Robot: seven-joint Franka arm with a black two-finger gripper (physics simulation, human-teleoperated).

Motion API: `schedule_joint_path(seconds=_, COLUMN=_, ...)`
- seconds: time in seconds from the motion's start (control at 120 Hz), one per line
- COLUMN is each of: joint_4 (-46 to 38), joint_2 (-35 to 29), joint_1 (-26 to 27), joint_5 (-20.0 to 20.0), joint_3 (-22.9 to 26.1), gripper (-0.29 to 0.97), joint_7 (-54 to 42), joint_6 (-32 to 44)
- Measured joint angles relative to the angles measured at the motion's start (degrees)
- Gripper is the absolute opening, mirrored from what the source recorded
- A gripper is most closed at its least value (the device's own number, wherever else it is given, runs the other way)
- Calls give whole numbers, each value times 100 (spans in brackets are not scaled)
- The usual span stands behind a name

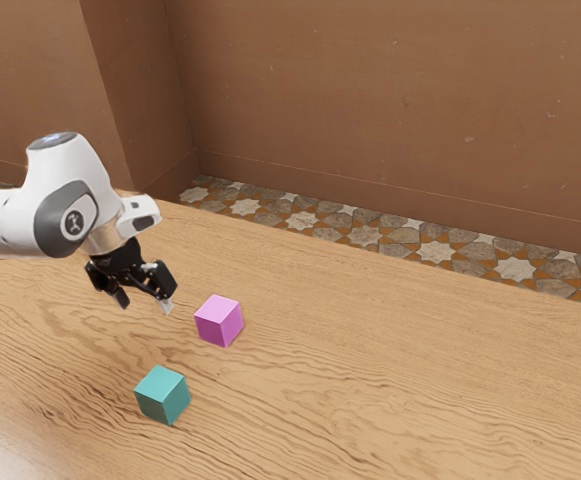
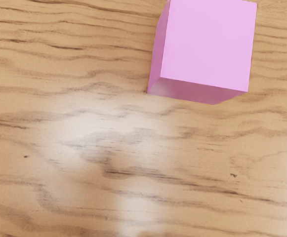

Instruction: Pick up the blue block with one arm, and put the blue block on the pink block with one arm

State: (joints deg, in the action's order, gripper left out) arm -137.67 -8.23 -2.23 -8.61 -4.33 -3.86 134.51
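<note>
The blue block (image 1: 162, 393), a teal cube, rests on the wooden table near the front. Behind it and slightly toward the exterior view's right sits the pink block (image 1: 219, 320), apart from it. My gripper (image 1: 145, 298) hangs a little above the table, to the exterior view's left of the pink block and behind the blue one. Its fingers stand open with nothing between them. In the wrist view the pink block (image 2: 205, 49) lies just ahead of my hand, on bare wood.
The wooden table (image 1: 390, 380) stretches wide toward the exterior view's right. Beyond its far edge are a patterned tile floor (image 1: 420, 245) and brown walls (image 1: 370, 90).
</note>
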Motion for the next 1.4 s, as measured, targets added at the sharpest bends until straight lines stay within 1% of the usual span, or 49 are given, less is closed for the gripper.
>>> schedule_joint_path(seconds=0.217, joint_4=-68, joint_2=271, joint_1=37, joint_5=-326, joint_3=295, gripper=68, joint_7=-153, joint_6=501)
schedule_joint_path(seconds=0.358, joint_4=-39, joint_2=332, joint_1=-8, joint_5=-404, joint_3=572, gripper=68, joint_7=-211, joint_6=247)
schedule_joint_path(seconds=0.458, joint_4=-1, joint_2=345, joint_1=58, joint_5=-71, joint_3=772, gripper=68, joint_7=-91, joint_6=-67)
schedule_joint_path(seconds=0.533, joint_4=11, joint_2=421, joint_1=79, joint_5=84, joint_3=815, gripper=68, joint_7=34, joint_6=-229)
schedule_joint_path(seconds=0.8, joint_4=1, joint_2=608, joint_1=5, joint_5=249, joint_3=829, gripper=68, joint_7=440, joint_6=-459)
schedule_joint_path(seconds=0.967, joint_4=-174, joint_2=605, joint_1=19, joint_5=263, joint_3=837, gripper=68, joint_7=632, joint_6=-253)
schedule_joint_path(seconds=1.1, joint_4=-520, joint_2=466, joint_1=39, joint_5=258, joint_3=837, gripper=68, joint_7=756, joint_6=144)
schedule_joint_path(seconds=1.242, joint_4=-584, joint_2=454, joint_1=21, joint_5=247, joint_3=850, gripper=68, joint_7=849, joint_6=571)
schedule_joint_path(seconds=1.4, joint_4=-721, joint_2=448, joint_1=39, joint_5=240, joint_3=880, gripper=68, joint_7=925, joint_6=867)
